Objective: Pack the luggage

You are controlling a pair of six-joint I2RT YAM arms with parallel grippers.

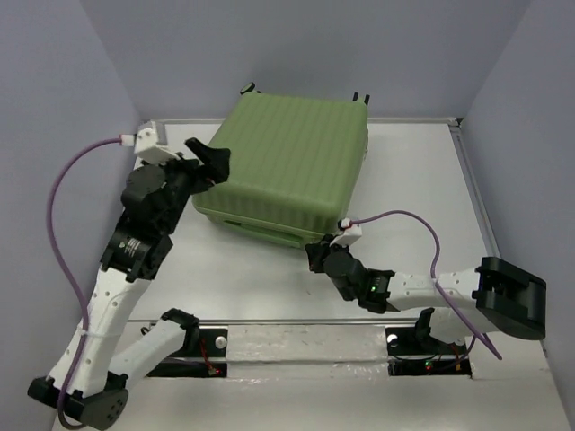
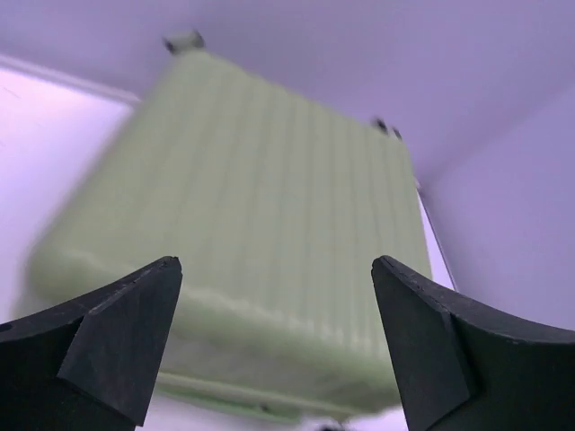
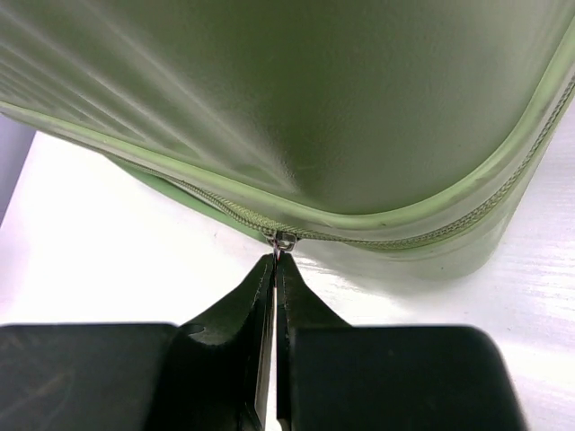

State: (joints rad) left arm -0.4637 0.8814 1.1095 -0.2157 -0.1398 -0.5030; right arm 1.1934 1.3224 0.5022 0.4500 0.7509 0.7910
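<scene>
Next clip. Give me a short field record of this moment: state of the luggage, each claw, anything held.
object: luggage, light-green ribbed shell, lid down, lying flat on the white table
left claw: open, holding nothing, at the luggage's left corner; contact cannot be told
right claw: shut on the zipper pull at the near side seam
zipper progress: cannot tell how much is zipped
</scene>
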